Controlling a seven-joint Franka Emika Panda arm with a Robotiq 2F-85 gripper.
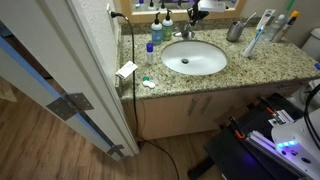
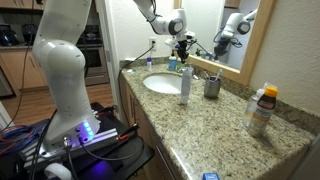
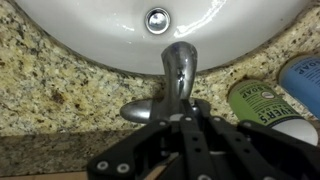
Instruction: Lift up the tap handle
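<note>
Chrome tap handle [image 3: 140, 110], white arm [image 2: 158, 15] stretched over basin [image 3: 80, 25], fingers [image 3: 196, 128] pointing down, spread unclear

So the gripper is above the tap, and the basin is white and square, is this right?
Not quite: the basin is oval, not square, as an exterior view shows. It is white, and the gripper is above the tap.
</note>
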